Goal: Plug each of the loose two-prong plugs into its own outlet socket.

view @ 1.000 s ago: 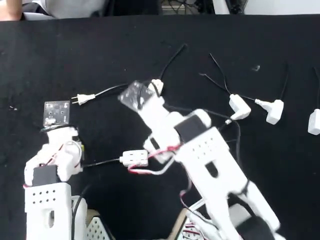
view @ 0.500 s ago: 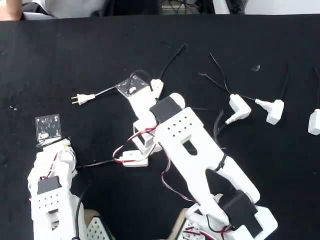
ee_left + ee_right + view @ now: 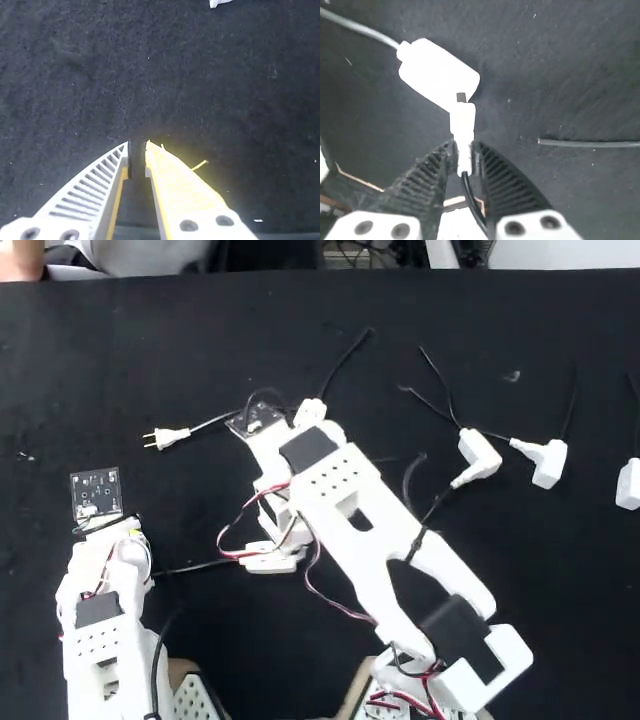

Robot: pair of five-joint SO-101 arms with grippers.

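Note:
My right gripper (image 3: 462,150) is shut on a small white two-prong plug (image 3: 462,122) whose black cord runs back between the fingers. The plug's front end meets a white outlet socket (image 3: 437,72), and a short bit of prong shows between them. In the high view my right arm (image 3: 340,500) stretches from the front right to the table's middle. My left gripper (image 3: 136,150) is shut on nothing, low over bare black cloth at the front left (image 3: 95,495). A loose white plug (image 3: 165,437) lies beyond it, prongs pointing left.
The white outlet socket (image 3: 272,558), its cord running left, lies under the right arm. More white plug and socket pieces (image 3: 478,455) (image 3: 545,462) (image 3: 628,485) with black cords lie at the right. A thin cord (image 3: 590,144) crosses the cloth near the right gripper.
The right arm has swung left and folded lower over the table's middle. The left arm drew back toward the front edge, then stayed still.

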